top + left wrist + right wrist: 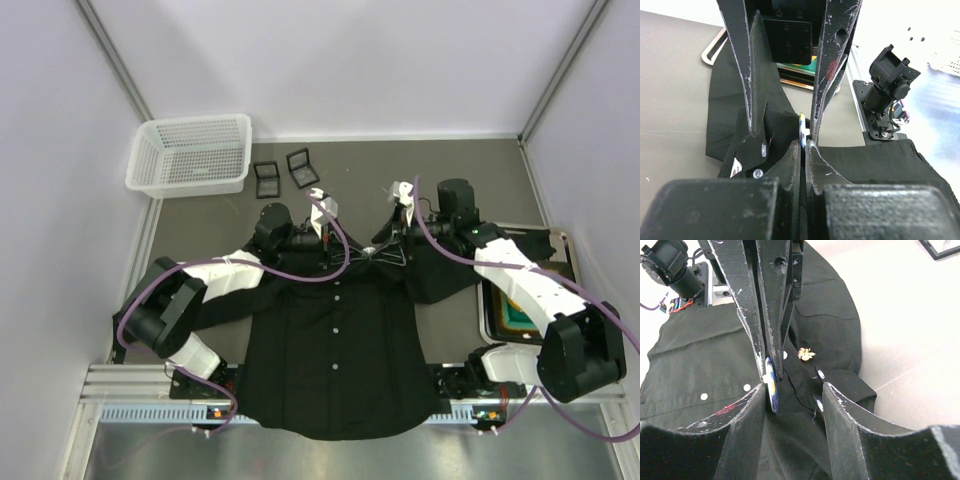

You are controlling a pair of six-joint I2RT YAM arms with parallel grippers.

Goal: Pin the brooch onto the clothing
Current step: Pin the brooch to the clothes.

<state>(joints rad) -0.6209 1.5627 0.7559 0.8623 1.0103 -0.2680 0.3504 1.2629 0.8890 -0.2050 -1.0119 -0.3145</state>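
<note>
Shirt (300,370) lay flat on the tabletop (450,170), hem nearest your arm bases and collar away, so the front was exposed for pinning. At the collar, your left claw (803,150) was clamped tight on the brooch (771,390), edge-on, probably to steady it over the cloth. Right claw (792,387) stood part open around it, gripping nothing, with the brooch just beside one finger. One gold ornament (806,354) sat on the shirt. Farther back were a black box (267,178), a second box (302,165) and one white basket (190,186). Count: two claws, one brooch held.
</note>
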